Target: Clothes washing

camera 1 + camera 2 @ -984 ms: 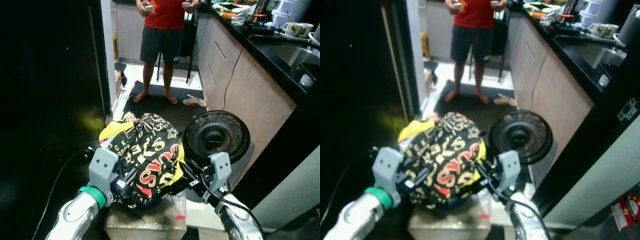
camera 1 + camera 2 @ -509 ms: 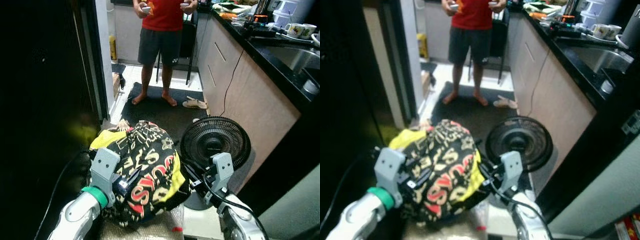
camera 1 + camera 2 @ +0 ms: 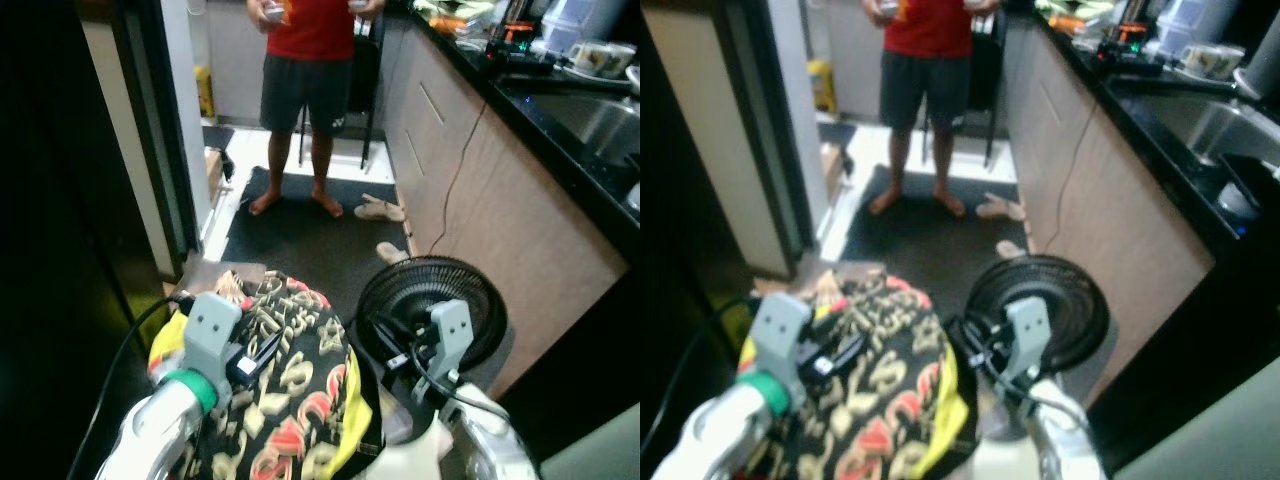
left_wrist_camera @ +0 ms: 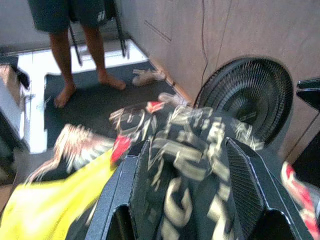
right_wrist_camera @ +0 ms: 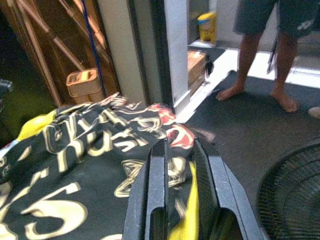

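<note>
both grippers carrying the shirt (image 3: 285, 400) – left gripper (image 4: 187, 200) clamping its fabric, right gripper (image 5: 180, 180) pinching the other edge | bundle hanging between them, nearer the left gripper | fan (image 3: 430, 300) just ahead-right | person (image 3: 310, 70) standing further off – no washer spotted

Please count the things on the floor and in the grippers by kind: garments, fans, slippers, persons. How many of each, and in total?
Garments: 1, the black and yellow printed garment, held between the left gripper and the right gripper
Fans: 1, the black fan
Slippers: 2, the slippers
Persons: 1, the person
Total: 5
</note>
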Controlling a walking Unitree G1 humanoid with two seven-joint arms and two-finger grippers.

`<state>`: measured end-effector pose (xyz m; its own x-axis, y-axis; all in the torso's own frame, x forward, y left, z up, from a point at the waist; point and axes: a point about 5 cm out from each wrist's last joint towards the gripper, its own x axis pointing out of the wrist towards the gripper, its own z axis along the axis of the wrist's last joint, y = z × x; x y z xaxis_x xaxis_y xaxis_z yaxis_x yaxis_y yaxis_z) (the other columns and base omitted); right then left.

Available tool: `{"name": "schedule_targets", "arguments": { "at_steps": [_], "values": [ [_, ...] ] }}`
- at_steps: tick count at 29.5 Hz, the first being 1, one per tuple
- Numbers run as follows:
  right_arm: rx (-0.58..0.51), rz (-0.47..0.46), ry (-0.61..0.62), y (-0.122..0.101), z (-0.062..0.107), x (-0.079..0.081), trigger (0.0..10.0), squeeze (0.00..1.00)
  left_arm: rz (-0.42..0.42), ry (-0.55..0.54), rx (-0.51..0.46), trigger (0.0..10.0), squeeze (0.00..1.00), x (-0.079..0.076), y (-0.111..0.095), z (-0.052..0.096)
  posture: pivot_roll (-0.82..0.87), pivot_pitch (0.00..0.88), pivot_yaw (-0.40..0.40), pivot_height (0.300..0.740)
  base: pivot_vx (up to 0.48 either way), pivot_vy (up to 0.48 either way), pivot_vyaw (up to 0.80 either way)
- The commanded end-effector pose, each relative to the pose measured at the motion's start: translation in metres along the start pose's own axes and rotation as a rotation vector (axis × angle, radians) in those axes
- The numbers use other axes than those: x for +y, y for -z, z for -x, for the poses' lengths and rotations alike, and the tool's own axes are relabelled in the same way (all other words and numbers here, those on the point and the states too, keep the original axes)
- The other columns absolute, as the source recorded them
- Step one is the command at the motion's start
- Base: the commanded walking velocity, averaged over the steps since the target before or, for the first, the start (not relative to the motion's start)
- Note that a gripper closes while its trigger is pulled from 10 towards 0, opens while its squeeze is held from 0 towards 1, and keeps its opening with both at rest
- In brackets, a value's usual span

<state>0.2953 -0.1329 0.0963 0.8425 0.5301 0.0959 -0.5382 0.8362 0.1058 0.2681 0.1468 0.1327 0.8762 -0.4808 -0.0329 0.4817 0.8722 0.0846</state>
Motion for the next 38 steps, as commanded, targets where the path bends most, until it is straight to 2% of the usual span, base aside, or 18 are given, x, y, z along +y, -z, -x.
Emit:
{"name": "schedule_targets", "arguments": {
  "at_steps": [1,16,26,38],
  "values": [
    [0.022,-0.009,0.010,0.0055,0.0048,-0.0017,10.0,0.00,0.007,0.007,0.031,10.0,0.00,-0.0031,0.0073,0.0021,0.07,0.010,-0.021,0.740,0.000,0.000,0.00],
    [0.025,-0.010,0.006,0.0056,0.0058,-0.0007,10.0,0.00,0.001,0.015,0.032,10.0,0.00,-0.0045,0.0077,0.0026,0.07,0.016,-0.023,0.740,0.000,0.000,0.00],
    [0.026,-0.008,0.004,0.0051,0.0058,-0.0010,10.0,0.00,0.002,0.013,0.031,10.0,0.00,-0.0042,0.0078,0.0032,0.07,0.016,-0.023,0.740,0.373,0.000,0.00],
    [0.026,-0.008,0.001,0.0051,0.0052,-0.0008,10.0,0.00,0.007,0.010,0.039,10.0,0.00,-0.0039,0.0088,0.0030,0.07,0.011,-0.024,0.740,0.000,0.000,0.00]
  ]
}}
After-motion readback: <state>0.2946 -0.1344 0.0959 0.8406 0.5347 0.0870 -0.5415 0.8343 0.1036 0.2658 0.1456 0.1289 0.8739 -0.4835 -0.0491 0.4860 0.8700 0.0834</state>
